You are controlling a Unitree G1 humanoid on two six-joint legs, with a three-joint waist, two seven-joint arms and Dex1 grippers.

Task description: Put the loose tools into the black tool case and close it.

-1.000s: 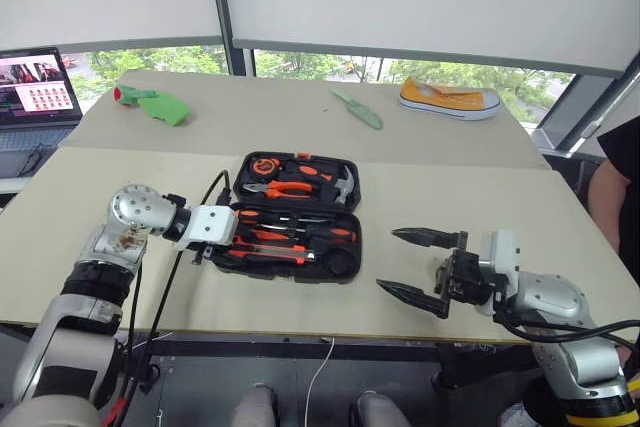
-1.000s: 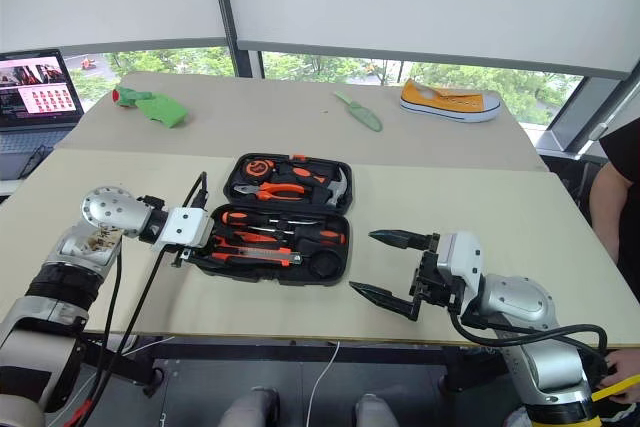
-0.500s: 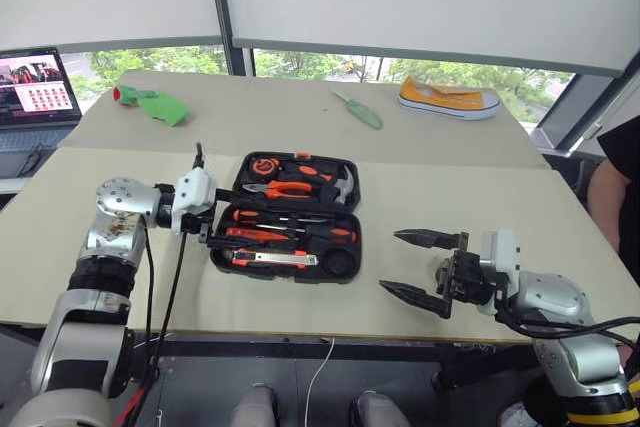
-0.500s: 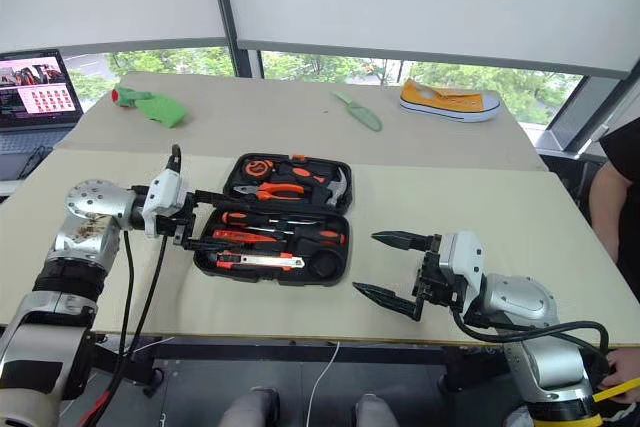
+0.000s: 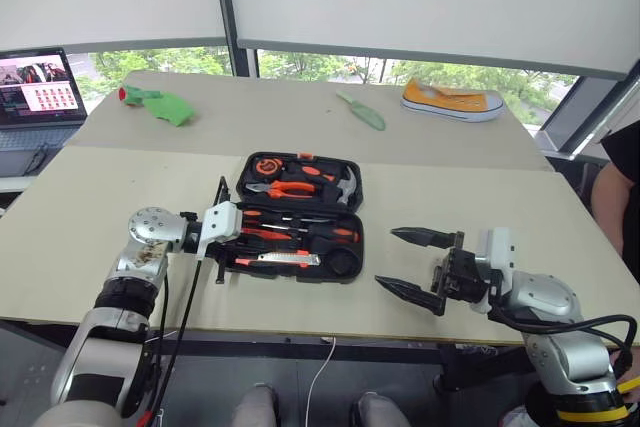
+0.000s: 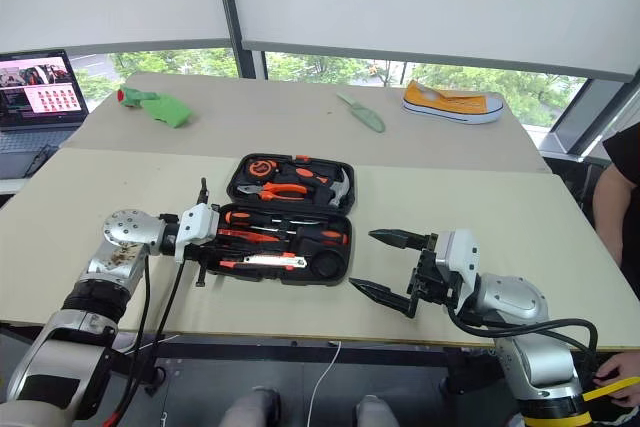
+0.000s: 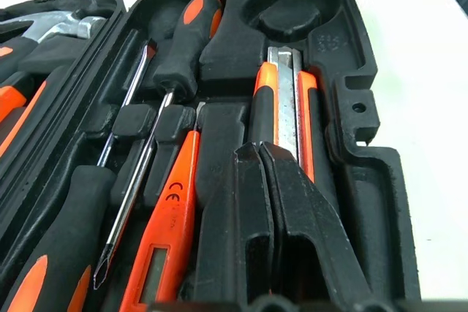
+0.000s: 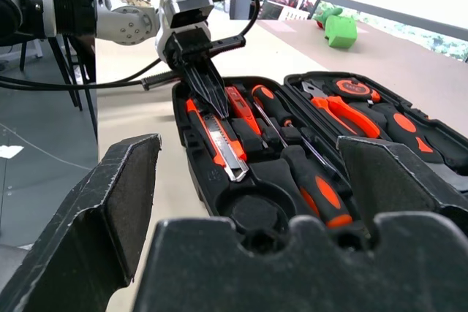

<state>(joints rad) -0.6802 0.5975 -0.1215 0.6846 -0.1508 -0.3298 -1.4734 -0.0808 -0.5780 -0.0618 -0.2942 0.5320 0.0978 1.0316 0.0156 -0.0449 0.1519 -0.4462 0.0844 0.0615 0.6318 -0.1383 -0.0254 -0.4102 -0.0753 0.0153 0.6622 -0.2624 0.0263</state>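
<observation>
The black tool case [image 5: 352,209] lies open on the near table. Its far half holds pliers, a hammer and a tape measure. In the near half's slots lie two black-handled screwdrivers [image 7: 175,56], the orange tester screwdriver [image 7: 172,231] and the utility knife [image 7: 285,107]. My left gripper [image 5: 238,239] is shut and empty at the case's left end. Its tip [image 7: 265,153] is just over the knife's handle end; whether it touches I cannot tell. To the right of the case, my right gripper [image 5: 388,258] hangs open and empty above the table, pointing towards the case.
On the far table lie a green trowel [image 5: 360,110], a yellow shoe [image 5: 450,99] and a green object [image 5: 160,104]. A laptop [image 5: 38,87] stands at the far left. A person [image 5: 622,187] is at the right edge. Bare tabletop surrounds the case.
My left gripper's fingers have closed. The hand swung up and left, then came back down to the case's left end. The right arm has stayed still.
</observation>
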